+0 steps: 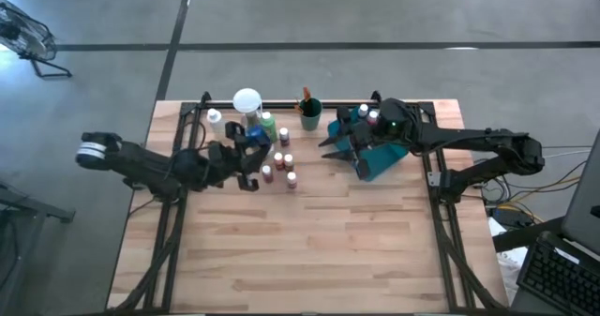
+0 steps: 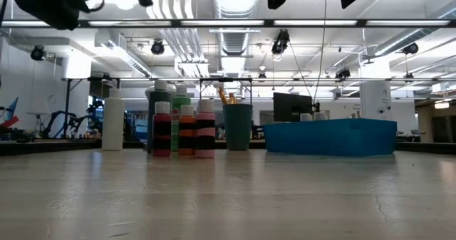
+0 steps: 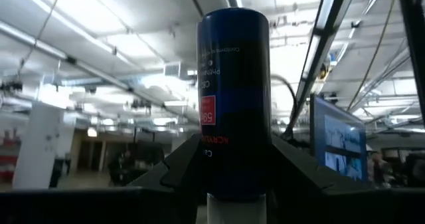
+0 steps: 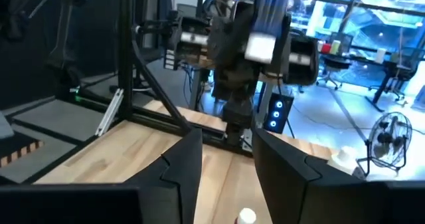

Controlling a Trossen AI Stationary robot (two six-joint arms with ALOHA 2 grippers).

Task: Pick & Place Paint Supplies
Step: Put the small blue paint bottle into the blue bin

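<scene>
On wooden table (image 1: 309,250), paint bottles (image 1: 279,161).

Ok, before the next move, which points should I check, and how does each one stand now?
1. Left tool has a firm hold on the blue bottle: ok, a finger sits on each side of it.
2. Right tool is empty: ok, fingers apart with nothing between them.
3. Free room in the tray: cannot tell, the right arm covers it from above.
4. Other bottles stand upright on the table: ok.
5. Cup stands upright: ok.
6. The two arms are clear of each other: ok, there is a gap between them in the high view.
</scene>
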